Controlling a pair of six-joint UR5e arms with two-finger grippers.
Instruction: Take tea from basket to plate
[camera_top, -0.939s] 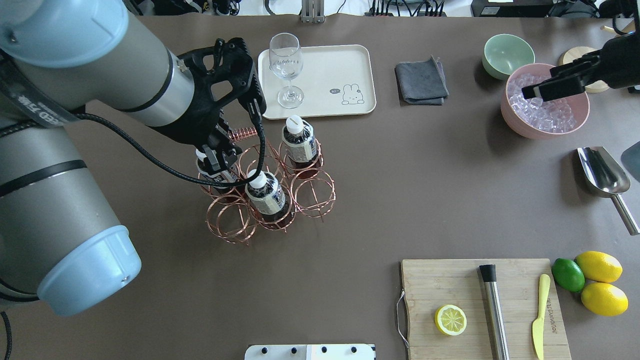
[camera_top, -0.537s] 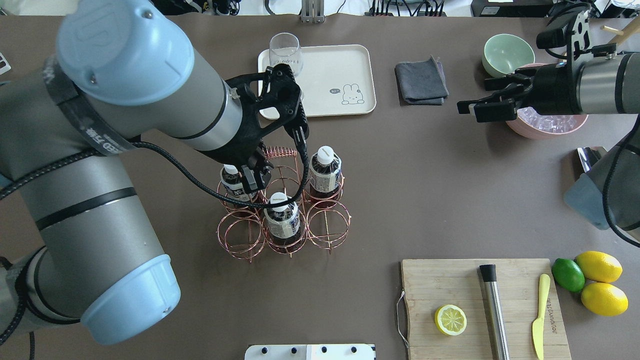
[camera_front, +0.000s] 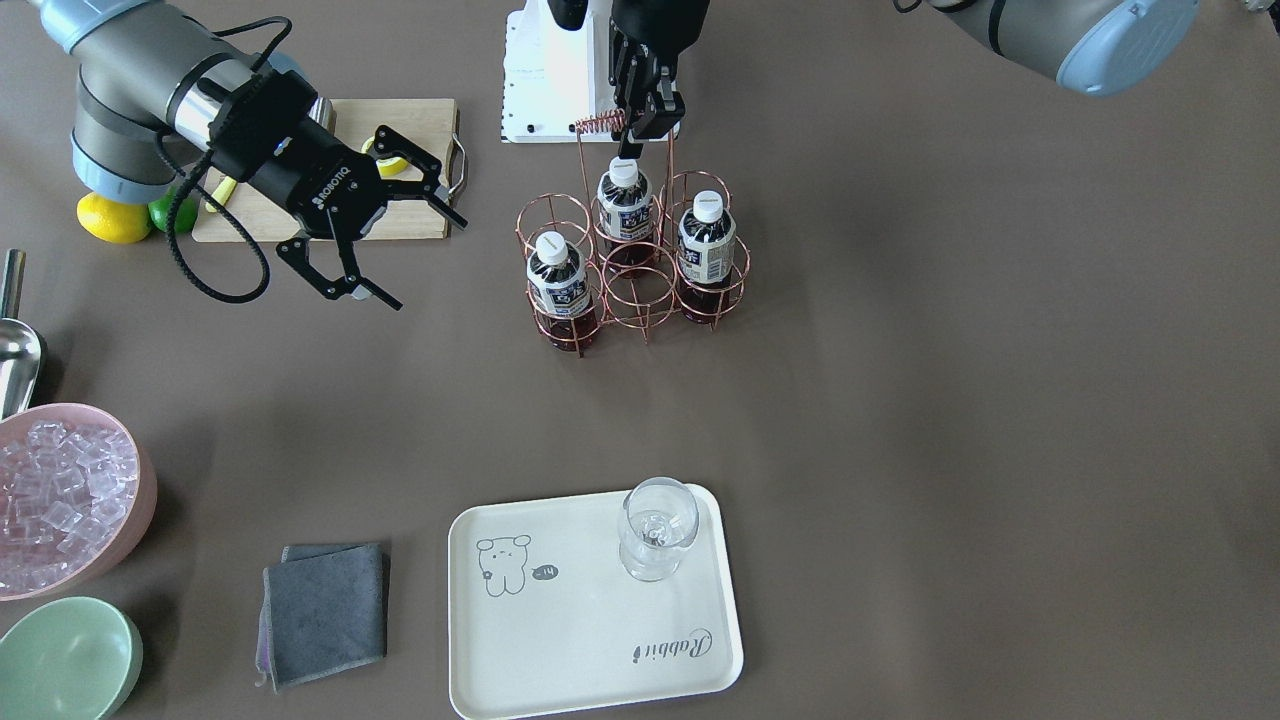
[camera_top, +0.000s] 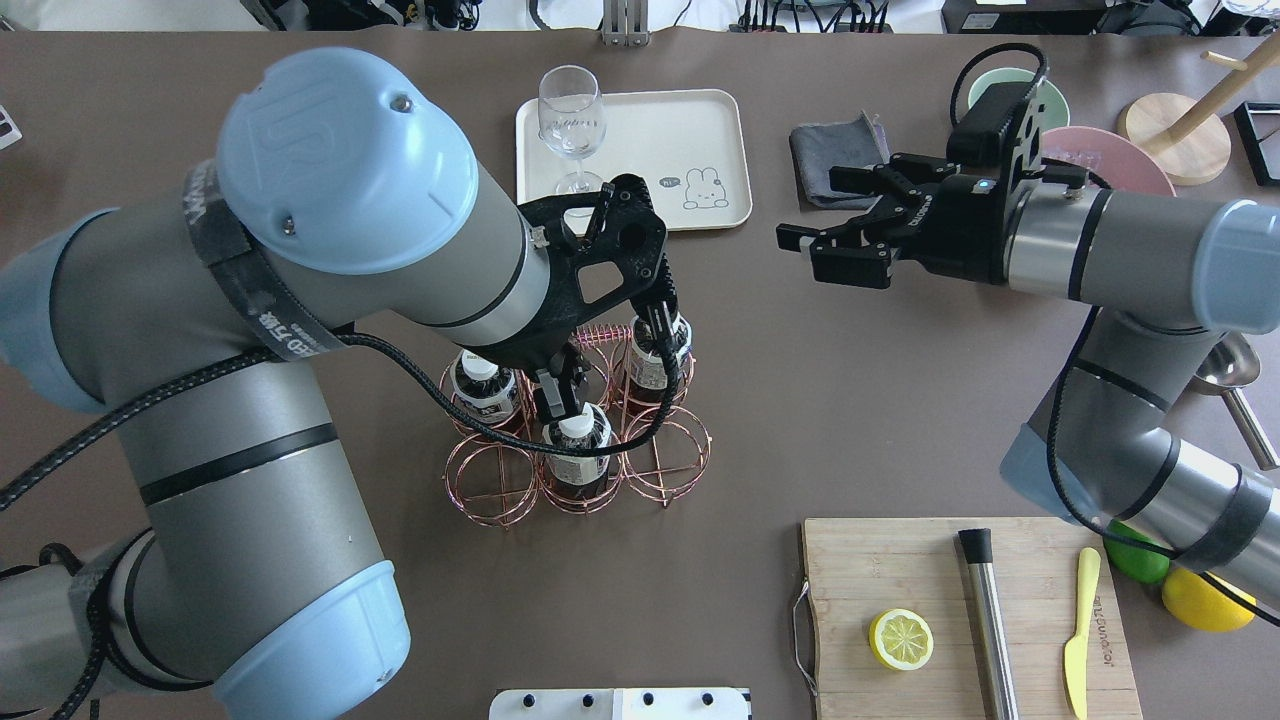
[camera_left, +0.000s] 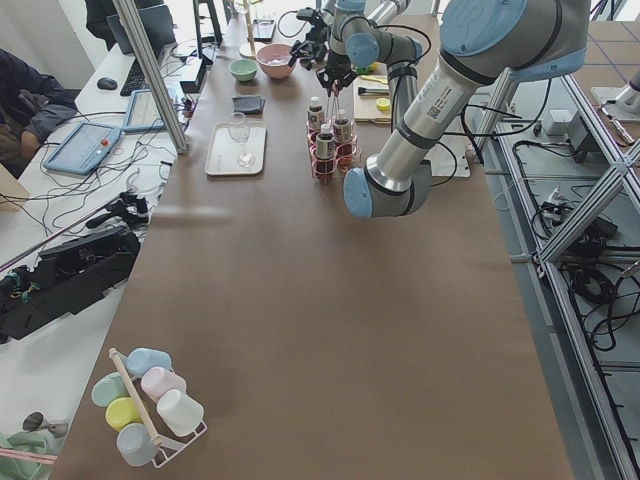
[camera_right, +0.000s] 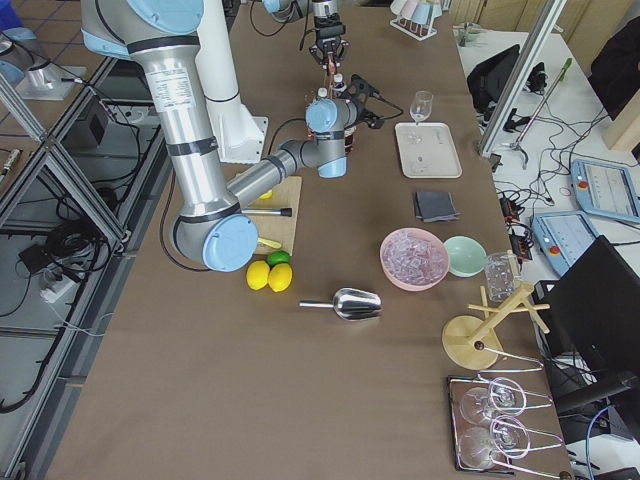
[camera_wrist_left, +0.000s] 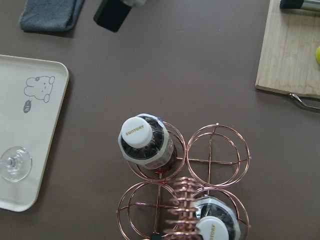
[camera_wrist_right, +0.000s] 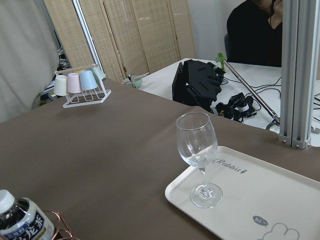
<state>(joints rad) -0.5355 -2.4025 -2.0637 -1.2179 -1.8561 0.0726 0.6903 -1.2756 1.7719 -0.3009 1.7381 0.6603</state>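
Plainly right tool (camera_front: 425, 262) spread wide, empty; left tool (camera_top: 557, 398) just above tea (camera_top: 574, 452), grip unclear.

"SUNTORY", gold print, on white cap of clear plastic tea bottle (camera_wrist_left: 139, 132); "Rabbit" on cream rectangular tray (camera_front: 590, 600); "ROBOTIQ" on black right gripper (camera_front: 430, 265).

Rose-gold copper wire formed the basket (camera_front: 640, 285), and the tea (camera_front: 560, 285) was dark reddish-brown, with white caps and white-and-navy labels. The plate (camera_front: 600, 640) was cream, printed with a small dark-lined rabbit and lettering. The table (camera_front: 950, 400) was plain brown and the cloth (camera_front: 325, 610) dark grey, alongside a pink bowl (camera_front: 148, 490) and a pale green bowl (camera_front: 65, 660).
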